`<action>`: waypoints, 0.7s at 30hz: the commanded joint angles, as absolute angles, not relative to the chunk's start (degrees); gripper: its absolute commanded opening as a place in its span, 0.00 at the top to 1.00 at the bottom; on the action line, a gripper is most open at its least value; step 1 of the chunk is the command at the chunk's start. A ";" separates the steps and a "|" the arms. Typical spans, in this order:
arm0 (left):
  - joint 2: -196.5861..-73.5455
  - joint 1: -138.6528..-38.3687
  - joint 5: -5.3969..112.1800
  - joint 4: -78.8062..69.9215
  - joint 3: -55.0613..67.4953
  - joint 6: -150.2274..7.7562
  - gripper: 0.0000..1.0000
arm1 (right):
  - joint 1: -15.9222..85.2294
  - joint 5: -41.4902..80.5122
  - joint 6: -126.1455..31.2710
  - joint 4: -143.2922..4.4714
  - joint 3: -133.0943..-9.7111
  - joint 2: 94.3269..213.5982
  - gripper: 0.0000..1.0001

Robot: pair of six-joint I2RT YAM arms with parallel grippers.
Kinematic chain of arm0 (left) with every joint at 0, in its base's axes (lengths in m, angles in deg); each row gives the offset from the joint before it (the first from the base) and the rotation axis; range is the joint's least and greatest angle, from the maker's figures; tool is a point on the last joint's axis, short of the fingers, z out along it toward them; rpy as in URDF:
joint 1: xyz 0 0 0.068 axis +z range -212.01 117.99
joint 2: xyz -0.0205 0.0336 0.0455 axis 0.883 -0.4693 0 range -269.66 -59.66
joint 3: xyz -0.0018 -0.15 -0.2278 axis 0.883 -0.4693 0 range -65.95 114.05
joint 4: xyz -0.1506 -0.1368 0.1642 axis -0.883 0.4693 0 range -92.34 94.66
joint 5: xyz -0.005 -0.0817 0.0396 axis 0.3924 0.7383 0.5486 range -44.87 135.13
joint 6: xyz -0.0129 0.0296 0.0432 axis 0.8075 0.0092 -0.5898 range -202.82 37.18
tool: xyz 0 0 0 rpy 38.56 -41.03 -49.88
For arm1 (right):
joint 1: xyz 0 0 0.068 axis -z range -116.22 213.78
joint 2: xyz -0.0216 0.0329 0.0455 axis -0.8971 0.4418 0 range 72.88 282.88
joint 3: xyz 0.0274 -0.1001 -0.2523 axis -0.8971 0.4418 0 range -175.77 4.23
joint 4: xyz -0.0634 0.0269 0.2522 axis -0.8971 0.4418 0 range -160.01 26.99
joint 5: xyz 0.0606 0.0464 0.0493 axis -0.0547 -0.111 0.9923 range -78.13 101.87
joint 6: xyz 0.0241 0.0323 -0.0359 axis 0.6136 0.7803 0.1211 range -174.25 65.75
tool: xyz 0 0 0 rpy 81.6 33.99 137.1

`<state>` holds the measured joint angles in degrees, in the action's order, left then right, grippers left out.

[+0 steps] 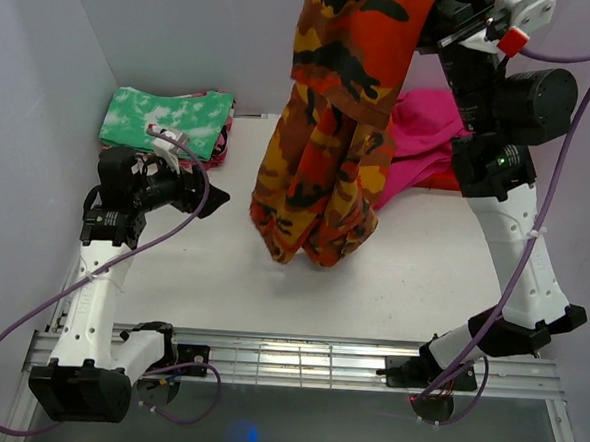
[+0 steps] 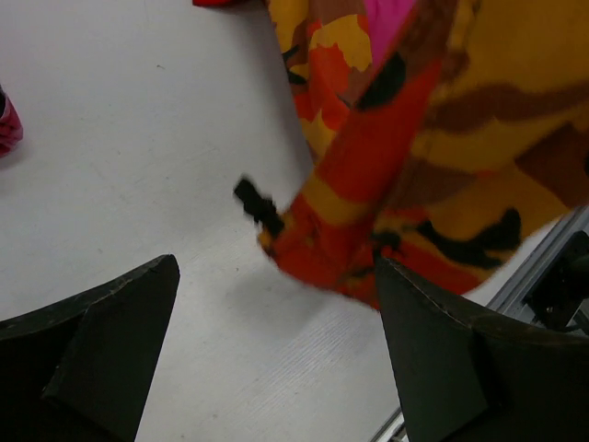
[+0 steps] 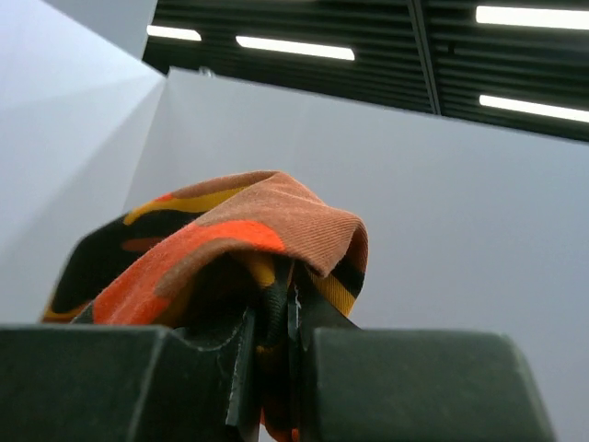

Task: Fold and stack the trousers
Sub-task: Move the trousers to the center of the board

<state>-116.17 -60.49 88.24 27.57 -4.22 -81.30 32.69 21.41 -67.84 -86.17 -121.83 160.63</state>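
A white tabletop [image 1: 422, 279] is seen. At ten o'clock a folded green-and-white mottled cloth [image 1: 166, 118] is stacked on pink cloth [image 1: 221, 141]. At one o'clock a magenta garment [image 1: 426, 124] is heaped, a red garment [image 1: 440, 178] touching its near edge. Near the middle, the tabletop is touched by the hanging trousers [image 1: 323, 173] at their lower ends.

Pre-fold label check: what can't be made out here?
- Top view: the orange, red, yellow and dark brown camouflage cloth trousers run off the top edge; which part the right gripper pinches is unclear.
- Top view: the plain magenta garment is partly hidden behind the trousers.
- Top view: the green-and-white mottled folded cloth covers whatever lies beneath.
- Left wrist view: the small black piece at the trousers' hem is blurred.
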 commanded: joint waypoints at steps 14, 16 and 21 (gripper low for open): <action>-128.20 -60.25 101.29 34.82 -18.32 -113.99 0.04 | 34.42 7.13 -75.52 -86.71 -61.53 130.90 0.92; -129.70 -60.34 101.21 39.22 -18.49 -117.78 0.04 | 35.56 7.30 -75.26 -86.71 -59.24 130.10 0.92; -135.05 -60.95 97.43 38.89 -20.42 -121.31 0.04 | 39.17 8.79 -71.92 -86.27 -56.77 129.40 0.92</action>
